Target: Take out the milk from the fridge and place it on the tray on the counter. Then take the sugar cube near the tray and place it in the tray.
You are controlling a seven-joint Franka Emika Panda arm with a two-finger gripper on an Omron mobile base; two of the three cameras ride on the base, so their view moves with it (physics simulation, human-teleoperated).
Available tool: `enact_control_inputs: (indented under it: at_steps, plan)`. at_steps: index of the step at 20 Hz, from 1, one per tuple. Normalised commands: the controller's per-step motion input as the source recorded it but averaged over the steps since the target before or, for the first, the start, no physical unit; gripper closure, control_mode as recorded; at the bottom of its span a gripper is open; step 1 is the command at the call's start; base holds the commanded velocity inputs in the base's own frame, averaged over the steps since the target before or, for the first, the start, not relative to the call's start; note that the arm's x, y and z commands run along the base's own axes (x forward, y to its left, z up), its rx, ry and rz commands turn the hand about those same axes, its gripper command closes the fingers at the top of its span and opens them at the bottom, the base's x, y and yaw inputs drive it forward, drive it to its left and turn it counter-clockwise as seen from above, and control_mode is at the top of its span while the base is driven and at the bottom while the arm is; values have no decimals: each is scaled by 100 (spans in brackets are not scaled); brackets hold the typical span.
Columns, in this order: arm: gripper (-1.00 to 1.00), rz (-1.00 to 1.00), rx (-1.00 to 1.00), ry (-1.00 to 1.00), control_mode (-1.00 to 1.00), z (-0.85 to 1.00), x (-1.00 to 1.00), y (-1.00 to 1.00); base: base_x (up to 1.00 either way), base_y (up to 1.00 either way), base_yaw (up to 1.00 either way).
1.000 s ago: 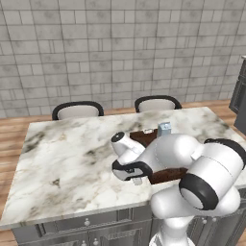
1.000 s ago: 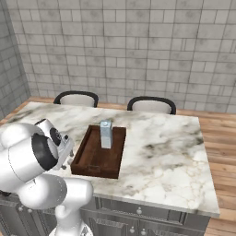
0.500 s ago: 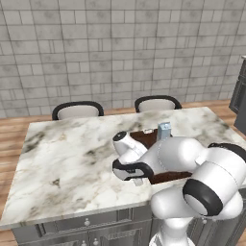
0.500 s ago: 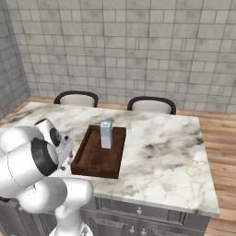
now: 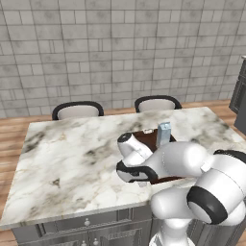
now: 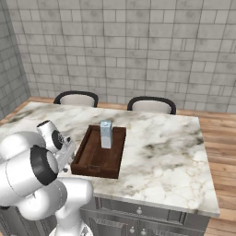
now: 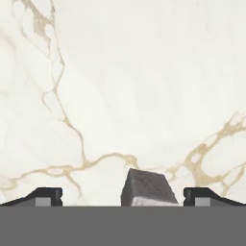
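The milk, a pale blue-grey carton, stands upright at the far end of the dark wooden tray on the marble counter. My gripper points down at the counter just left of the tray's near end, jaws open wide. In the hand view the small sugar cube sits on the marble between the two fingertips, touching neither, shaded grey on top. The fridge is out of view.
Two chairs stand at the counter's far side against a grey tiled wall. The counter's near edge runs close under my hand, above grey cabinet doors. A dark cabinet shows at the far right.
The elbow has swung a little outward and down. The hand has stayed low beside the tray, and the jaws have stayed open.
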Motion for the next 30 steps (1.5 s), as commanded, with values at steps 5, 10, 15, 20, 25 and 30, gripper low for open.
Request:
enact_control_inputs:
  at_steps: [5,10,15,20,25,30]
  plan:
    - [100,0,0,0,-100,-4,32,0,0,0,0]
    - [100,0,0,0,-100,-3,30,0,0,0,0]
    - [100,0,0,0,-100,0,4,0,0,0,0]
    - [100,0,0,0,-100,-1,0,14,0,0,0]
    - [100,-15,0,0,-100,38,-34,15,0,0,0]
    - [100,-16,1,4,-100,81,-42,-20,0,0,0]
